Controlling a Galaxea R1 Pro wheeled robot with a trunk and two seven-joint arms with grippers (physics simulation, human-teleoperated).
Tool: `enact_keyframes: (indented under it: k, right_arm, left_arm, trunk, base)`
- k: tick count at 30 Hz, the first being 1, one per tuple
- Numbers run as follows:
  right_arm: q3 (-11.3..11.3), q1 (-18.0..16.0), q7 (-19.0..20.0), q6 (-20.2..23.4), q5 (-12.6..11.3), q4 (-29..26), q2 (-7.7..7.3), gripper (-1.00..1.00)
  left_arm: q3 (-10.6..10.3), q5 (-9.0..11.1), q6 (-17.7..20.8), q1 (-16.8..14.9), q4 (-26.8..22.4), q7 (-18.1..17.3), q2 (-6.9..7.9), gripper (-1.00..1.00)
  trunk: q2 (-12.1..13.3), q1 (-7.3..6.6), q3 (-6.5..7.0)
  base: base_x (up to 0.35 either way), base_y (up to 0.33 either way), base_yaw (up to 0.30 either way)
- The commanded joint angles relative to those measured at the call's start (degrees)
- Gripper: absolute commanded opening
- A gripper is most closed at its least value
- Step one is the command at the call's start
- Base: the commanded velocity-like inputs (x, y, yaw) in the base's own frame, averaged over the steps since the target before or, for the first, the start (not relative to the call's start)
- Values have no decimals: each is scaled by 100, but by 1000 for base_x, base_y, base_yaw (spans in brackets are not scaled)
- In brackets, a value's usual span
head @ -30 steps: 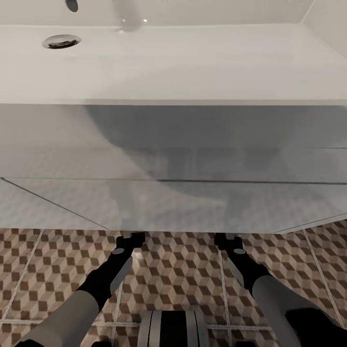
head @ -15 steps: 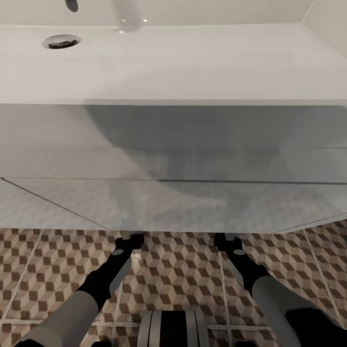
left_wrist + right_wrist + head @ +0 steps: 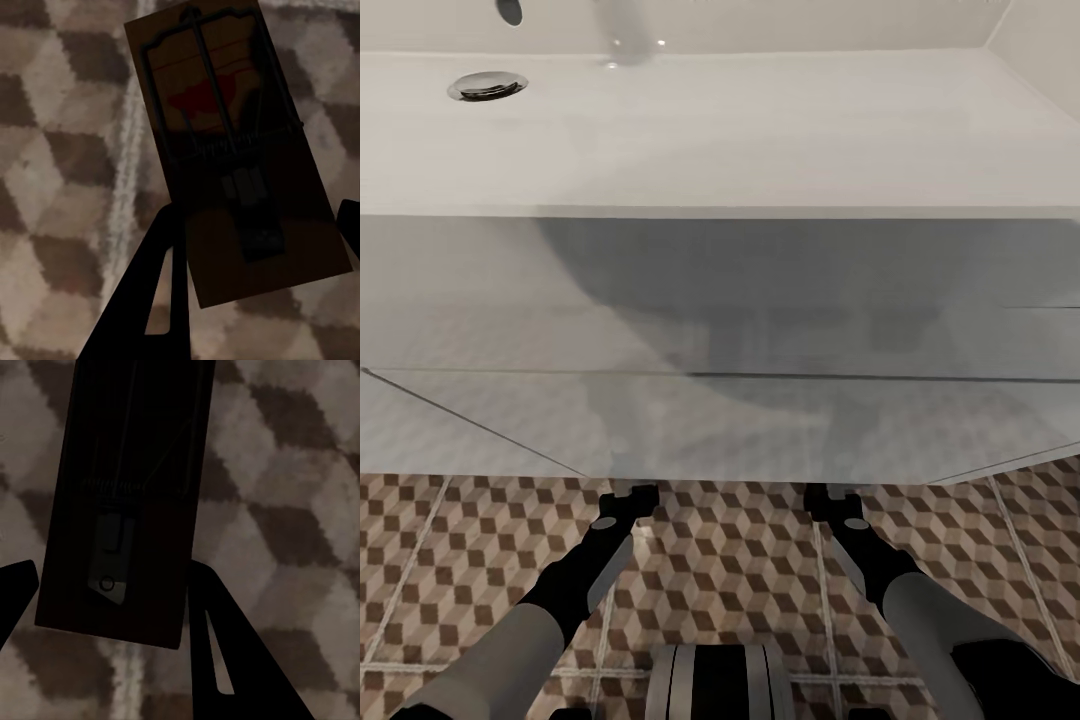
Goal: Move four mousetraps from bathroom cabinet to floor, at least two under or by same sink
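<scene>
The white bathroom sink (image 3: pixel 760 130) and its vanity front (image 3: pixel 720 330) stand right before me, above the cube-patterned bathroom floor (image 3: pixel 730 560). My left arm (image 3: pixel 595 550) and right arm (image 3: pixel 865 545) reach under the vanity's lower edge, which hides both sets of fingers in the head view. In the left wrist view my left gripper (image 3: pixel 259 217) is shut on a brown mousetrap (image 3: pixel 217 112) with a red mark, close over the tiles (image 3: pixel 60 150). In the right wrist view my right gripper (image 3: pixel 112 574) is shut on a second, shadowed mousetrap (image 3: pixel 135 450) just above the tiles (image 3: pixel 285 510). The cabinet is in view.
The sink's chrome drain (image 3: pixel 487 86) sits at the far left of the basin. The vanity overhangs the floor where both hands are. My own base (image 3: pixel 720 680) shows at the bottom middle, with open tiles on both sides of the arms.
</scene>
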Motion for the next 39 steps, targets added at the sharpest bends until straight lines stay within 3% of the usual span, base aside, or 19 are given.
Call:
enact_keyframes:
  k: [1,6,14,39]
  right_arm:
    - [42,-3,-39,-15,-18,6,-2,-100]
    - [40,-3,-45,-15,-24,7,-2,-100]
    - [28,-3,-48,-9,-44,30,-2,-100]
    - [15,-3,-99,-18,-31,104,-2,-100]
  left_arm:
    - [-37,40,23,-2,-4,56,7,-100]
    - [-34,40,20,-3,9,54,35,-100]
    - [-2,55,18,-17,19,53,196,-100]
    - [-2,41,63,-208,227,21,178,-100]
  trunk:
    - [-1,-1,-3]
    - [-1,-1,-3]
    - [-1,-1,-3]
    - [-1,-1,-3]
  base:
    - [0,0,0]
    - [0,0,0]
    - [0,0,0]
    - [0,0,0]
